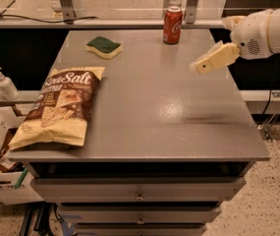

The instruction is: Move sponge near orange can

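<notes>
The sponge [103,46], dark green on top over pale yellow foam, lies at the far left of the grey table [154,107]. The orange can [172,25] stands upright at the far edge, right of centre and well apart from the sponge. My gripper [202,66] hangs above the table's right side, coming in from the white arm [269,31] at the right. It is below and to the right of the can and far from the sponge. Nothing is in it.
A large Sea Salt chip bag [61,107] lies along the table's left front. A pump bottle [4,84] stands on a ledge to the left, and a cardboard box [2,176] sits on the floor. Drawers run under the tabletop.
</notes>
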`<act>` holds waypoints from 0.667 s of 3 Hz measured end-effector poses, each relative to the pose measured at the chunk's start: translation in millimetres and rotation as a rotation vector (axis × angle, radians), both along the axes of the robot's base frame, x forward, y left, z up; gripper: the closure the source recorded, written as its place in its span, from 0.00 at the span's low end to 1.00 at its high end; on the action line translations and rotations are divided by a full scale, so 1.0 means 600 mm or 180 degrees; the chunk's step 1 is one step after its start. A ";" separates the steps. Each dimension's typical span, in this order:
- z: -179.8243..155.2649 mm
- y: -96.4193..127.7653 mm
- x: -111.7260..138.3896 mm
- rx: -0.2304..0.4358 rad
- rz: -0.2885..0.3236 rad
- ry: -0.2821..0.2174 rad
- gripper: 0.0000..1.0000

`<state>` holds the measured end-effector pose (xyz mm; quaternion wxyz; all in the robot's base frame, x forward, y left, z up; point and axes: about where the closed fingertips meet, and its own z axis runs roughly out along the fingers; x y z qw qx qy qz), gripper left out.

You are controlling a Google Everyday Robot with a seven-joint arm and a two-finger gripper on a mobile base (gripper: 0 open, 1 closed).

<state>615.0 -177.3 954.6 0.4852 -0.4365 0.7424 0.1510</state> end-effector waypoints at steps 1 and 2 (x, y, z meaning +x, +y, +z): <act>0.004 0.014 0.027 0.0101 -0.0045 -0.0100 0.00; 0.003 0.023 0.064 0.0279 -0.0131 -0.0206 0.00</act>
